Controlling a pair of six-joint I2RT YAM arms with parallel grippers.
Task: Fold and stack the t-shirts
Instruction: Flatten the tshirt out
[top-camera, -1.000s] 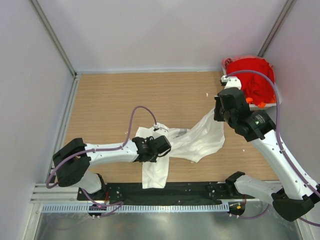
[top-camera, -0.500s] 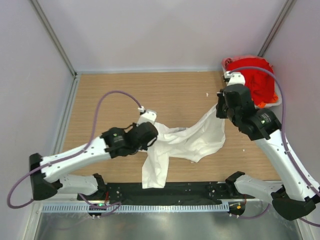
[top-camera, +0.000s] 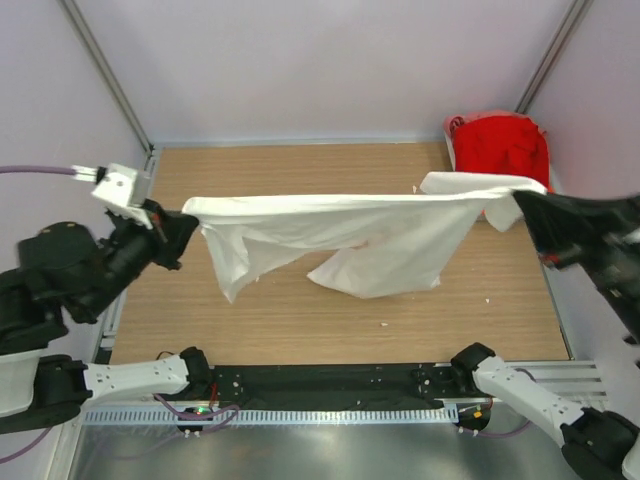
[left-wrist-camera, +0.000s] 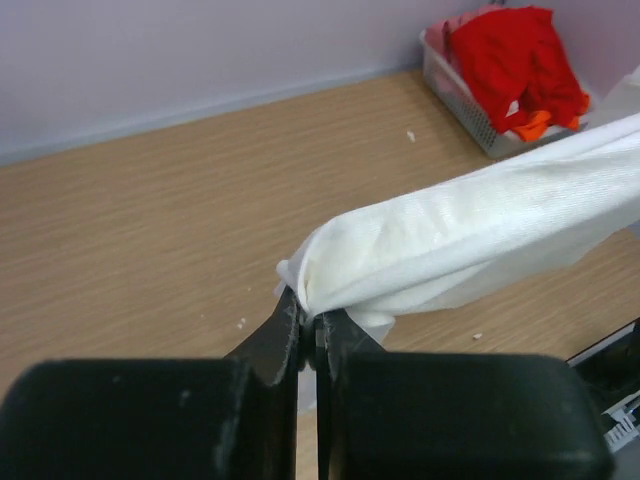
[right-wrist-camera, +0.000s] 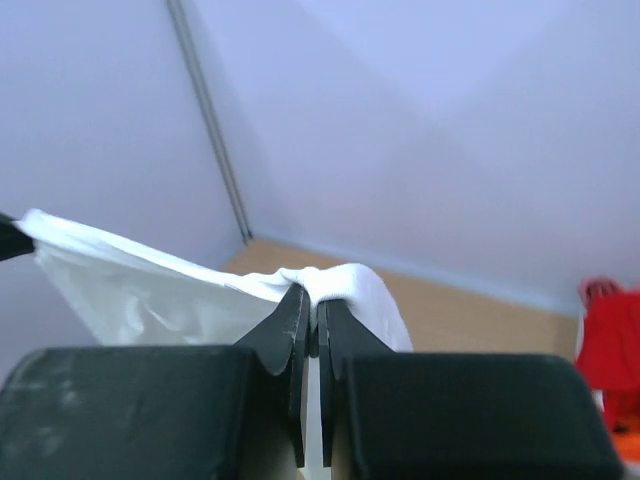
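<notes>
The white t-shirt (top-camera: 350, 235) hangs stretched in the air above the wooden table, its top edge taut from left to right. My left gripper (top-camera: 185, 222) is shut on its left end; the left wrist view shows the cloth (left-wrist-camera: 470, 235) pinched at my gripper (left-wrist-camera: 308, 315). My right gripper (top-camera: 520, 198) is shut on its right end; the right wrist view shows the cloth (right-wrist-camera: 345, 285) pinched at my gripper (right-wrist-camera: 312, 300). Red and orange shirts (top-camera: 500, 145) lie heaped in a pale tub at the back right, also in the left wrist view (left-wrist-camera: 510, 60).
The pale plastic tub (left-wrist-camera: 455, 85) stands in the back right corner against the wall. Grey walls and metal posts enclose the wooden table (top-camera: 300, 320). Small white crumbs lie on the wood. A black rail (top-camera: 330, 385) runs along the near edge.
Both arms have lifted and spread far apart. The white shirt, crumpled on the table before, now hangs stretched between the grippers above it.
</notes>
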